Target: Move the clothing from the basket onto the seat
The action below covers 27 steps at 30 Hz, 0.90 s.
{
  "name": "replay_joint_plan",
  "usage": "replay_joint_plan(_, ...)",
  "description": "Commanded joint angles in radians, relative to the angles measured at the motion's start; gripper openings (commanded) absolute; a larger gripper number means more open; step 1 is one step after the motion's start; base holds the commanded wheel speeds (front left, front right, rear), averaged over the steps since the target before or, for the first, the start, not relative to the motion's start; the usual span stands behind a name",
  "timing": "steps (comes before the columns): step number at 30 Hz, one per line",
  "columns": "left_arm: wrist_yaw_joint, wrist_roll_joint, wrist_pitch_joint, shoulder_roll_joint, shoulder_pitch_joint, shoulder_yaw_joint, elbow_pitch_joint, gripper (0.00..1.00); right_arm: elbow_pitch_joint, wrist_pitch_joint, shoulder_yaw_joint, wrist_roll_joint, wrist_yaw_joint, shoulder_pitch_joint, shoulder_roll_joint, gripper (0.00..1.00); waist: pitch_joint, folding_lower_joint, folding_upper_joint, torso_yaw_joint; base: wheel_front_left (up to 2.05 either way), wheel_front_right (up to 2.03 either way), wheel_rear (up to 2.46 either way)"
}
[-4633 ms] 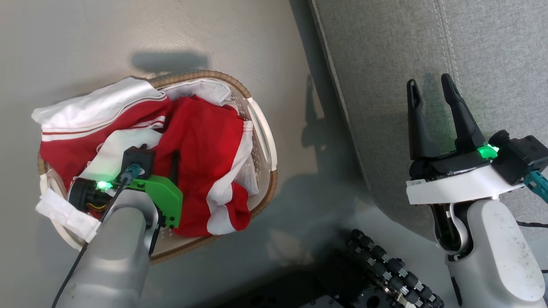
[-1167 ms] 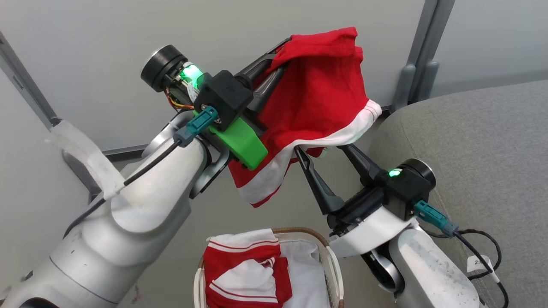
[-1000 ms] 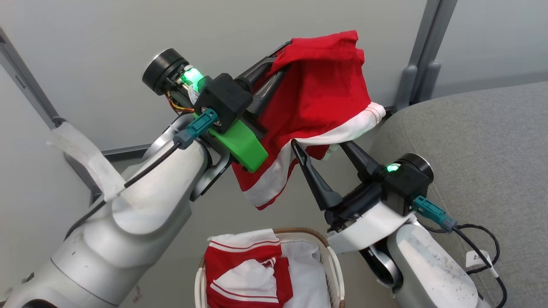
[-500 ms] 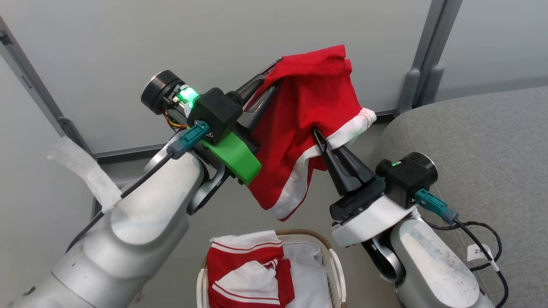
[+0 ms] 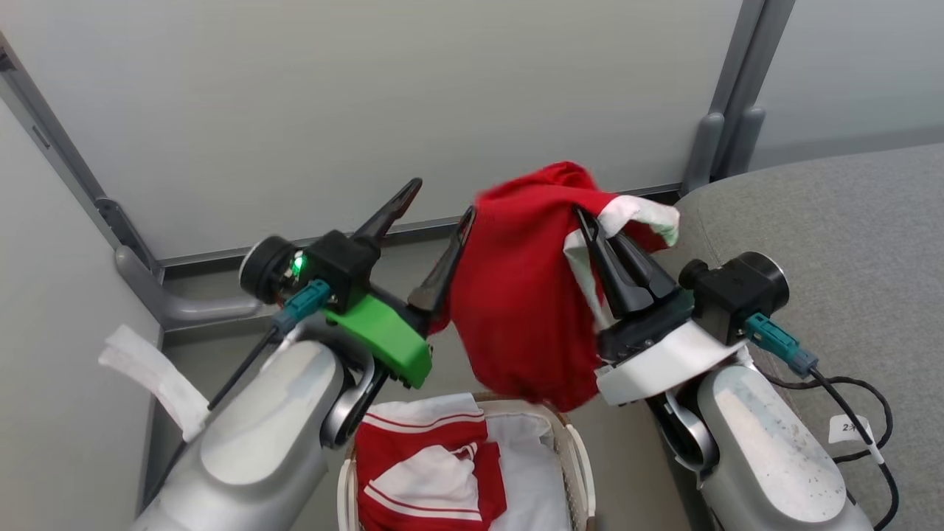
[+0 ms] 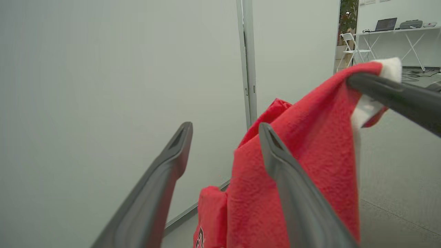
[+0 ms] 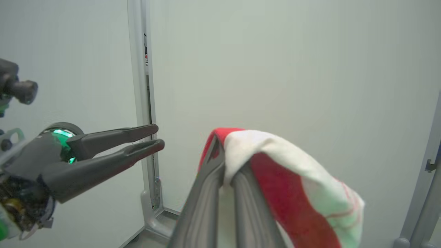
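Red sports garment with white trim (image 5: 516, 310) hangs directly above the small oval white plastic basket with a brown woven rim (image 5: 580, 461), pinched at its white edge by the closed right gripper (image 5: 594, 227), while the left gripper (image 5: 442, 199) beside it gapes wide, holding nothing. The task looks under halfway: a second red-and-white striped garment (image 5: 428, 464) lies inside the basket, and the large grey fabric seat (image 5: 811, 221), right of the basket, bears no clothing where visible. The basket's near half and much of the seat are cut off, so more clothing could lie unseen.
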Motion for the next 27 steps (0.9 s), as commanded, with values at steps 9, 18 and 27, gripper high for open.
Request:
replay_joint_plan(9,-0.016,0.031,-0.008,-0.036,0.181,0.078,0.03,1.0,-0.011,-0.005,-0.066,-0.054,-0.001,0.029,-0.003,0.0,0.017,0.0,-0.0001,-0.013,0.0,0.0,0.0)
replay_joint_plan(18,-0.037,0.085,-0.008,-0.102,0.335,0.147,0.028,1.0,-0.019,-0.005,-0.117,-0.071,-0.001,0.046,-0.003,0.0,0.026,0.0,-0.0001,-0.022,0.0,0.0,0.0)
replay_joint_plan(27,-0.045,0.126,-0.008,-0.15,0.399,0.188,0.012,1.0,-0.017,-0.005,-0.154,-0.09,-0.001,0.037,-0.003,0.0,0.033,0.0,-0.0001,-0.029,0.0,0.0,0.0)
